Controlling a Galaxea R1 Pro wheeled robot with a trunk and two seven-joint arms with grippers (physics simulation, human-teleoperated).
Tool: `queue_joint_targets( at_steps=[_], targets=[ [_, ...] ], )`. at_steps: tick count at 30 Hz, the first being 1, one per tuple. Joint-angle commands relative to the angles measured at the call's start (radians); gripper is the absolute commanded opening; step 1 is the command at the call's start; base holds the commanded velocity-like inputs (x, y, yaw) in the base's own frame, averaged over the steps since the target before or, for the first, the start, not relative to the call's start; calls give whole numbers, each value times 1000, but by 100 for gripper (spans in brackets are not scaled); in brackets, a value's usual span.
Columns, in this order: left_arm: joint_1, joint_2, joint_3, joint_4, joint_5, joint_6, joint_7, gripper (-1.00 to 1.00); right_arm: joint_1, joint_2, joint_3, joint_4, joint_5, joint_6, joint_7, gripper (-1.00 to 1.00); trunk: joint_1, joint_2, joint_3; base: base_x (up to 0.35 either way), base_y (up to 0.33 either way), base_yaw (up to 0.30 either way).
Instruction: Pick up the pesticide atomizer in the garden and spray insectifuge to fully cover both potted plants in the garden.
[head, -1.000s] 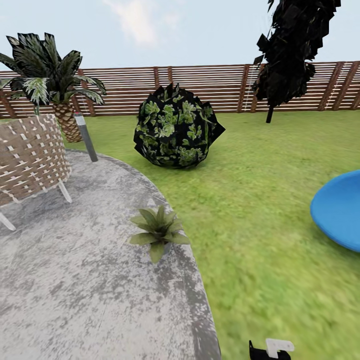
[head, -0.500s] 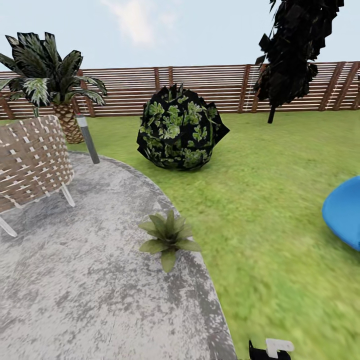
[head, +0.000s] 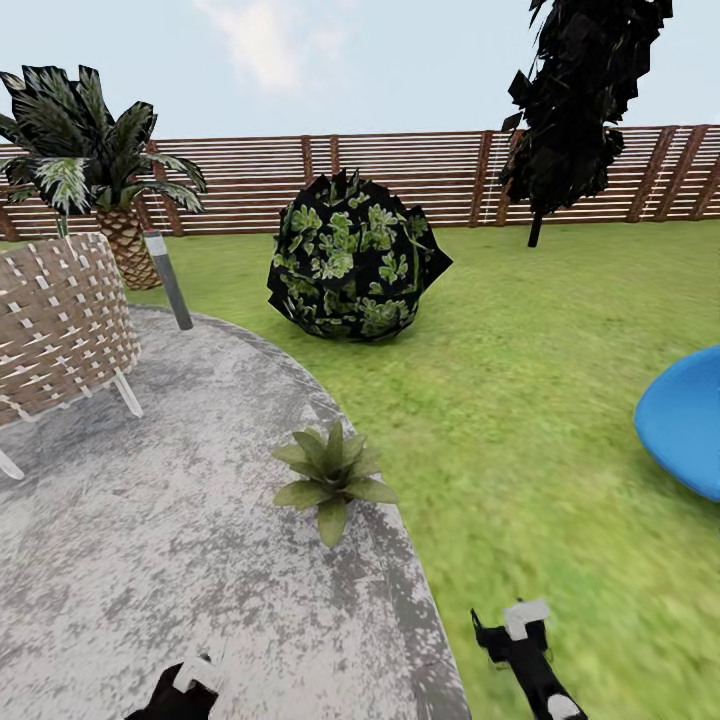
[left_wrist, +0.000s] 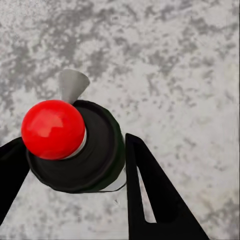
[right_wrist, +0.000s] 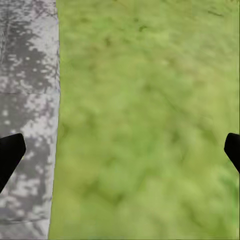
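Note:
In the left wrist view my left gripper (left_wrist: 75, 162) is shut on the pesticide atomizer (left_wrist: 97, 152), a dark cylinder with a red ball on top and a greyish nozzle, held over the grey paving. The same gripper (head: 185, 690) shows at the head view's bottom edge. One potted plant (head: 330, 475), a low rosette of pointed leaves, stands at the patio's rim, ahead of both arms. My right gripper (head: 522, 632) hangs over the grass beside the rim; in the right wrist view it (right_wrist: 120, 150) is open and holds nothing. The second potted plant is out of view.
The round grey patio (head: 150, 530) spreads to the left, with a wicker chair (head: 60, 320) and a grey bollard lamp (head: 168, 280) on it. A palm (head: 90, 170), a broad-leaved bush (head: 355, 260), a dark tree (head: 580, 100) and the slatted fence (head: 420, 180) stand behind. A blue rounded object (head: 685, 420) lies right.
Both arms have risen: the left gripper has come into the head view at the bottom, and the right one has moved higher. The camera has shifted slightly.

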Motion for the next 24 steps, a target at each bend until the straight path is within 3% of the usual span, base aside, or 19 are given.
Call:
queue_joint_targets(
  at_steps=[1, 2, 3, 4, 7, 9, 11, 13, 16, 22, 24],
  targets=[
    [-26, 9, -16, -1, -77, -4, -53, -100, 0, 0, 9, -39, 125, 1, 8, 100, 0, 0, -1, 0, 0, 0],
    [-45, 12, -31, -2, -149, -1, -102, -100, 0, 0, 13, -53, 217, 8, 20, 100, 0, 0, -1, 0, 0, 0],
    [-63, 13, -38, -3, -198, 1, -137, -100, -1, 0, 15, -58, 287, 17, 41, 100, 0, 0, -1, 0, 0, 0],
    [-91, 13, -44, -3, -259, 7, -184, -100, -2, 3, 16, -63, 403, 35, 96, 100, 0, 0, -1, 0, 0, 0],
    [-125, 8, -54, -8, -347, 36, -292, -100, -11, 10, 15, -91, 598, 60, 249, 100, 0, 0, -1, 0, 0, 0],
    [-136, 11, -55, -37, -408, 59, -386, -100, -17, 20, 15, -130, 638, 65, 324, 100, 0, 0, -1, 0, 0, 0],
    [-144, 13, -55, -91, -461, 70, -483, -100, -22, 36, 16, -174, 651, 67, 406, 100, 0, 0, -1, 0, 0, 0],
    [-147, 14, -55, -129, -492, 75, -557, -100, -24, 57, 16, -220, 655, 68, 517, 100, 0, 0, -1, 0, 0, 0],
    [-149, 13, -55, -147, -544, 87, -596, -100, -27, 82, 16, -268, 657, 69, 640, 100, 0, 0, -1, 0, 0, 0],
    [-149, 8, -55, -151, -568, 93, -604, -100, -30, 93, 16, -284, 657, 68, 671, 100, 0, 0, -1, 0, 0, 0],
    [-149, 6, -55, -151, -568, 94, -604, -100, -31, 118, 16, -294, 658, 69, 680, 100, 0, 0, -1, 0, 0, 0]
  ],
)
